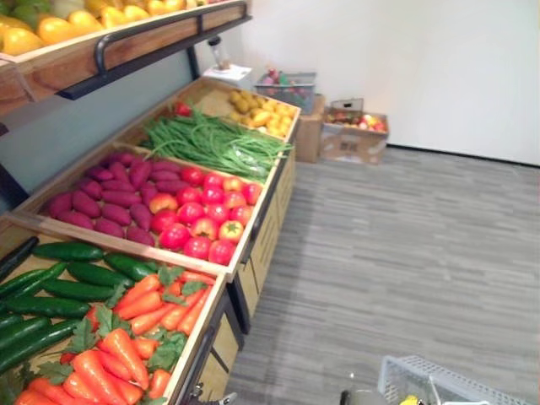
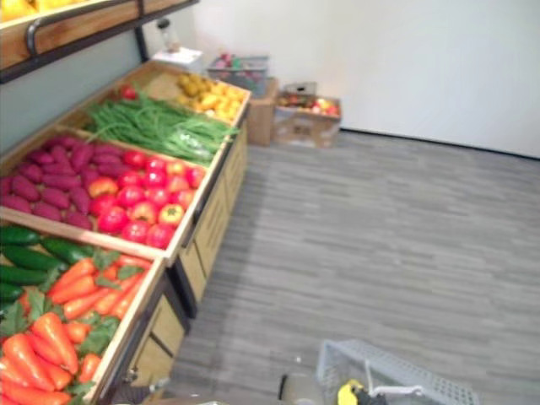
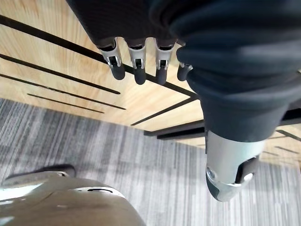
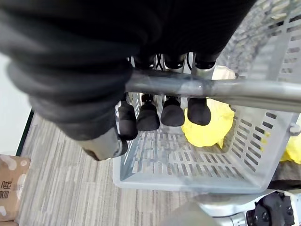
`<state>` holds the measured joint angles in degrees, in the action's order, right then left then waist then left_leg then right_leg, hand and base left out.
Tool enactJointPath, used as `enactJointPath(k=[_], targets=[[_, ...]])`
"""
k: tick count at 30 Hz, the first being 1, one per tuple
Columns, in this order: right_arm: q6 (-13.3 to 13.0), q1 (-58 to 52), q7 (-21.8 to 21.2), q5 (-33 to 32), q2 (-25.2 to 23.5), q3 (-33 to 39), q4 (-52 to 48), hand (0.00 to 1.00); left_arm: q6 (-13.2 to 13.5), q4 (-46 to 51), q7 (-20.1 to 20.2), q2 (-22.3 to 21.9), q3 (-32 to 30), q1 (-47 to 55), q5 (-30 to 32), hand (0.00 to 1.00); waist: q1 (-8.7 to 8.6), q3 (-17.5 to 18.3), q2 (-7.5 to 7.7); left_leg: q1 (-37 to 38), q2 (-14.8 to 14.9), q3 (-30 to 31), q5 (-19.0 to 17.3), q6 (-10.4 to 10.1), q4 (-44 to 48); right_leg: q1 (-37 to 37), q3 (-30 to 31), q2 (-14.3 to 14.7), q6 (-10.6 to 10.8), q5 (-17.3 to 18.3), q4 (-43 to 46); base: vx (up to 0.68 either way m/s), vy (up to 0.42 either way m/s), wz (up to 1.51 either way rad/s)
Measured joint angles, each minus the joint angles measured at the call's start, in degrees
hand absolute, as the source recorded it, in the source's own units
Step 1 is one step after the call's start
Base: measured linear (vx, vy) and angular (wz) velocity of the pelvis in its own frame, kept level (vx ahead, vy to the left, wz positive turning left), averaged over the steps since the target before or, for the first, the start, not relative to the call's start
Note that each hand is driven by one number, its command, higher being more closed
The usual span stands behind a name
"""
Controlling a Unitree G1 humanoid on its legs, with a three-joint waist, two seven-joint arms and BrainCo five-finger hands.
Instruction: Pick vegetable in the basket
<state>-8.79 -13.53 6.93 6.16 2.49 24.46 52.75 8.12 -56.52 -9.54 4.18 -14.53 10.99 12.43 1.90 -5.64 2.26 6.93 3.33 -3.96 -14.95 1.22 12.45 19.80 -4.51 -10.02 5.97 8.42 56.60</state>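
Your veg sits on the wooden stand (image 1: pixel 118 243): carrots (image 1: pixel 126 337) nearest, cucumbers (image 1: pixel 59 291) beside them, then tomatoes (image 1: pixel 198 219), purple sweet potatoes (image 1: pixel 110 198) and green beans (image 1: pixel 211 139) further along. The grey basket (image 1: pixel 439 384) hangs low on your right with a yellow thing (image 4: pixel 207 129) in it. Your right hand (image 4: pixel 172 113) has its fingers curled round the metal handle (image 4: pixel 235 89). Your left hand (image 3: pixel 136 66) hangs loose and empty by the stand's front.

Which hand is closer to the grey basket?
Right. The right hand is curled round the metal handle of the grey basket. The left hand hangs open beside the wooden stand, holding nothing.
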Motion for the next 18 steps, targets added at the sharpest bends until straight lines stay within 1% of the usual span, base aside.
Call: enactJointPath(k=[1,2,3,4,5,6,7,8,9,10,11,12,13,14,15,17,18], targets=[[0.12,-0.21,-0.03,0.02,-0.1,0.0,0.29,1.0,0.0,0.03,0.04,-0.74,-1.8,-0.02,-0.15,0.0,0.02,0.09,-0.25,0.88,1.07,2.21,0.04,-0.11,-0.81,-0.39,0.62,0.07,-0.31,0.17,-7.71,0.41,-0.342,1.06],[0.15,-0.36,-0.01,0.05,-0.18,0.01,1.03,1.0,0.05,0.07,0.01,-1.45,-3.83,-0.34,-0.47,0.0,0.05,0.13,-0.38,0.9,2.0,5.29,-0.64,-1.24,-0.83,-1.13,3.64,0.58,-0.41,0.22,-16.6,0.4,-0.379,1.2],[0.15,-0.42,0.02,0.06,-0.15,0.0,1.47,1.0,0.07,0.09,-0.09,-1.92,-4.76,-0.59,-0.89,0.0,0.03,0.18,-0.55,0.34,2.62,7.24,-1.54,-2.76,-0.48,-1.57,6.18,1.15,-0.3,0.08,-20.98,0.32,-0.372,1.3],[0.23,-0.52,0.04,0.05,-0.19,0.06,1.98,1.0,0.1,0.14,-0.23,-2.31,-6.35,-1.24,-1.15,0.0,0.15,0.26,-0.24,-0.97,3.0,10.49,-3.12,-5.13,0.57,-3.04,11.1,1.81,0.11,-0.26,-27.71,0.29,-0.489,1.78],[0.73,-1.28,-0.03,0.04,-0.63,0.02,2.61,1.0,0.1,0.55,-0.39,-2.34,-8.45,-2.18,-1.73,0.0,0.54,0.53,1.11,-3.87,2.85,16.45,-6.02,-7.63,3.94,-6.29,19.31,2.09,4.53,1.05,-35.01,0.23,-0.41,1.8],[1.12,-0.91,0.01,0.01,-0.42,0.16,3.68,1.0,-0.06,0.37,-0.59,-3.04,-8.98,-2.75,-2.59,0.0,1.47,0.37,-0.13,-4.07,4.07,18.84,-6.91,-8.43,4.62,-6.6,16.96,3.05,5.71,2.33,-33.13,0.25,-0.522,1.89],[1.59,-1.15,0.21,0.01,0.11,0.78,4.43,1.0,-0.01,0.62,-0.79,-4.52,-9.72,-2.68,-3.1,0.0,1.71,0.52,-1.42,-5.43,5.6,22.0,-5.87,-8.72,4.97,-7.15,12.73,3.57,4.88,4.47,-31.41,0.16,-0.379,1.61],[1.94,-1.72,0.24,0.01,0.09,1.13,4.52,1.0,0.01,0.9,-0.81,-5.25,-10.77,-2.75,-3.37,0.0,1.91,0.84,-1.73,-6.9,5.5,24.62,-3.92,-8.42,5.26,-7.15,8.9,2.53,4.16,6.8,-28.45,0.22,-0.582,2.34],[2.22,-1.95,0.3,0.02,0.02,1.19,5.25,1.0,-0.01,1.32,-1.03,-6.33,-11.26,-2.7,-3.48,0.0,2.42,0.98,-1.85,-8.11,5.62,27.38,-0.62,-8.63,4.23,-7.84,3.81,1.24,2.61,9.59,-24.54,0.18,-0.541,2.15],[2.41,-1.84,0.61,0.01,0.28,1.29,5.95,1.0,0.0,1.51,-1.22,-6.34,-11.26,-2.68,-4.11,0.0,2.5,0.98,-2.24,-8.52,6.06,28.38,0.6,-8.72,3.51,-8.44,1.26,0.61,2.08,10.14,-24.05,0.13,-0.422,2.3],[2.4,-1.21,0.54,0.08,0.59,0.95,6.64,1.0,0.02,1.85,-1.29,-6.83,-11.78,-2.23,-5.36,0.0,2.77,1.03,-2.55,-10.57,6.59,29.66,4.24,-8.4,2.13,-9.85,-4.12,-0.23,0.95,10.76,-24.12,0.09,-0.293,1.69],[2.39,-1.03,0.59,0.14,0.57,0.98,6.72,1.0,0.02,1.88,-1.31,-6.76,-11.84,-2.43,-5.51,0.0,2.94,1.08,-2.42,-11.78,6.73,29.62,6.67,-8.09,1.21,-10.44,-6.45,-0.56,0.8,10.82,-24.51,0.06,-0.309,2.25],[2.26,-0.59,0.7,0.2,0.75,0.96,6.62,1.0,0.02,2.25,-1.35,-6.73,-12.42,-2.79,-5.61,0.0,2.67,0.95,-2.06,-13.83,6.93,27.43,10.81,-7.5,-0.31,-12.17,-11.5,-2.04,0.71,10.8,-25.89,0.02,-0.3,2.23],[2.14,-0.23,1.04,0.2,1.1,1.03,6.56,1.0,-0.05,2.2,-1.46,-6.78,-12.96,-3.14,-6.48,0.0,2.54,0.92,-1.92,-16.18,7.15,20.94,11.35,-7.18,0.99,-14.23,-16.59,-3.11,-0.19,10.75,-27.52,0.0,-0.242,2.14],[2.12,0.11,1.34,0.2,1.22,1.08,6.53,1.0,-0.09,2.12,-1.47,-6.76,-13.02,-3.01,-7.03,0.0,2.57,0.92,-1.89,-16.81,7.37,16.44,11.32,-7.11,2.02,-15.2,-18.6,-3.49,-0.41,10.64,-28.21,-0.02,-0.089,1.82],[1.48,1.83,1.36,0.18,1.35,2.76,6.25,1.0,-1.16,1.58,-1.52,-6.64,-13.61,-2.27,-7.84,0.0,2.54,0.91,-1.79,-15.02,9.2,-5.59,10.28,-5.36,3.77,-19.19,-24.85,-4.59,-1.02,10.26,-31.09,-0.02,-0.032,1.42],[1.08,2.26,1.33,0.17,1.36,3.5,6.22,1.0,-1.21,1.44,-1.51,-6.65,-13.77,-2.17,-7.85,0.0,2.45,0.91,-1.79,-14.27,9.49,-9.73,9.76,-5.39,3.24,-19.74,-25.71,-4.71,-0.97,10.11,-31.62,-0.03,0.044,1.13]])
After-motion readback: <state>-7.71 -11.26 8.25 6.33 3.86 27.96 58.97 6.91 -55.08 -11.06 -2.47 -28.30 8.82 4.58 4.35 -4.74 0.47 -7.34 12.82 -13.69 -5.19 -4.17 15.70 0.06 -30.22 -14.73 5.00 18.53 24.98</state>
